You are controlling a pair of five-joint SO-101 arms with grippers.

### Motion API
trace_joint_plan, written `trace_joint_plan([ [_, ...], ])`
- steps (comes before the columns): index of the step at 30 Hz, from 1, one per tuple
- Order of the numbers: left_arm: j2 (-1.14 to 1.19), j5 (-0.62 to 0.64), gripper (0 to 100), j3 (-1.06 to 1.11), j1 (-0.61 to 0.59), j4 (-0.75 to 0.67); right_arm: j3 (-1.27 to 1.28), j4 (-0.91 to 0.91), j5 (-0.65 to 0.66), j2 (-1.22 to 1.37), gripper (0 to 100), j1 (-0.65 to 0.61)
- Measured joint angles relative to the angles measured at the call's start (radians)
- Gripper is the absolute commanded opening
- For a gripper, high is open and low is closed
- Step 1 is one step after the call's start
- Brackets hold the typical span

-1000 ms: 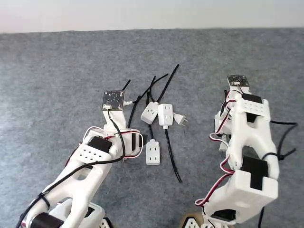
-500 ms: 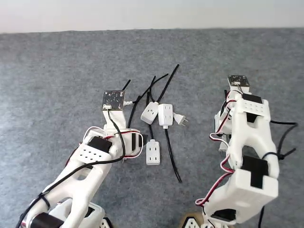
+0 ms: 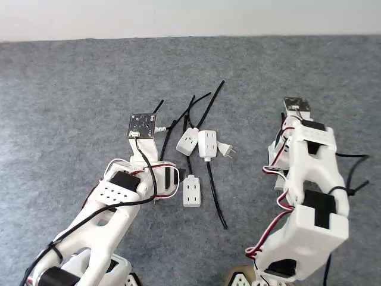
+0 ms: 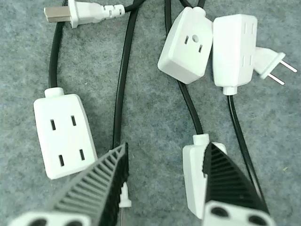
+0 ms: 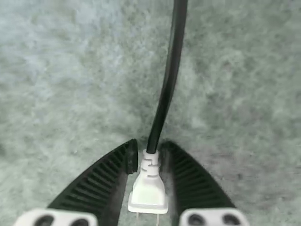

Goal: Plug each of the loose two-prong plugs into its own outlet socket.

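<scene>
Right wrist view: right jaws clenched on plug (image 5: 147, 186); left wrist view: left jaws open beside socket (image 4: 193, 179).

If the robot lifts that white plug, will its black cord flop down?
Probably floppy: the thin black cord curves loosely over the grey carpet, so it should dangle. The small white two-prong plug between fingers of the right gripper looks hard and light, so likely won't squash.
</scene>
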Motion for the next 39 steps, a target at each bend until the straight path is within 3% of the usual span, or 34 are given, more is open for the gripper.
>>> trace_joint_plan([
  [15,0.0,0.0,25,0.0,0.0,0.0,-0.025,-0.003,0.084,0.0,0.9,-0.002],
  [22,0.0,0.0,25,0.0,0.0,-0.005,-0.061,0.123,0.084,-0.106,0.9,-0.009],
  [34,0.0,0.0,25,0.011,-0.002,-0.034,0.086,0.206,-0.063,-0.459,0.9,-0.219],
  [39,0.0,0.0,25,0.011,-0.061,-0.057,0.175,0.12,-0.126,-0.545,0.9,-0.315],
])
